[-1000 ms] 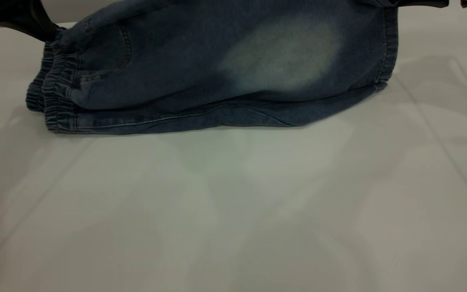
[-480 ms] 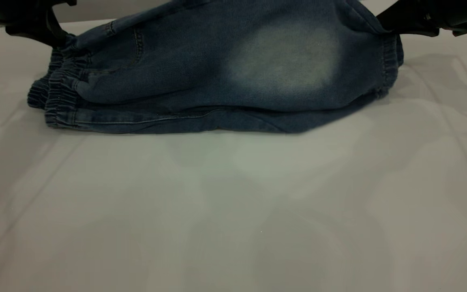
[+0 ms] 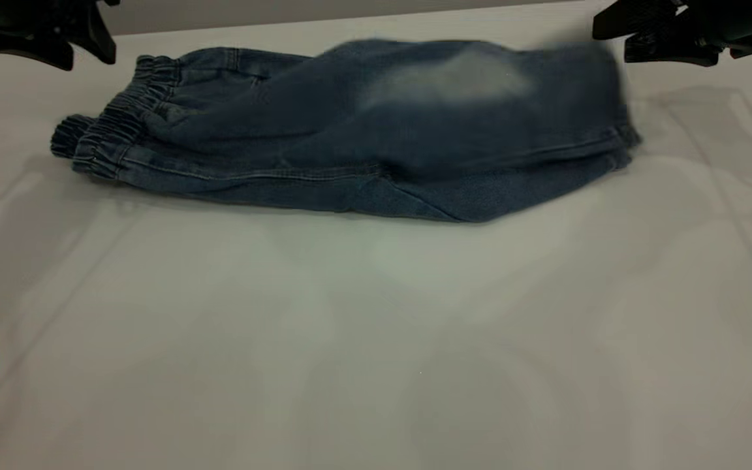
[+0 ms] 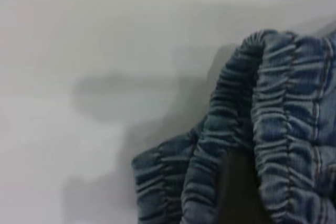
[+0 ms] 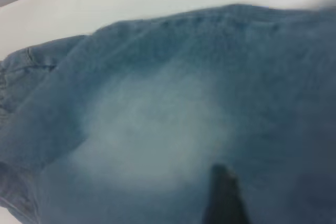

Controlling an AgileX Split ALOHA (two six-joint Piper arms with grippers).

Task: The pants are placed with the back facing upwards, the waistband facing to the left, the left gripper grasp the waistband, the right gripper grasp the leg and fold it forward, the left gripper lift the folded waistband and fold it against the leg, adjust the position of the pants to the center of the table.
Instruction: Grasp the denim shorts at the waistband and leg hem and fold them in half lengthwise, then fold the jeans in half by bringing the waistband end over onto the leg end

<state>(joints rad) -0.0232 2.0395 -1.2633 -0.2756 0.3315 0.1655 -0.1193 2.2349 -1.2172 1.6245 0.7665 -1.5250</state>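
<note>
Exterior view shows the pants (image 3: 350,143) folded lengthwise at the far side of the table (image 3: 376,339), waistband (image 3: 111,130) left, leg (image 3: 454,81) on top. Left gripper (image 3: 56,46) and right gripper (image 3: 643,39) hover spread, empty. Judged remaining: waistband-to-leg fold, centring.
</note>
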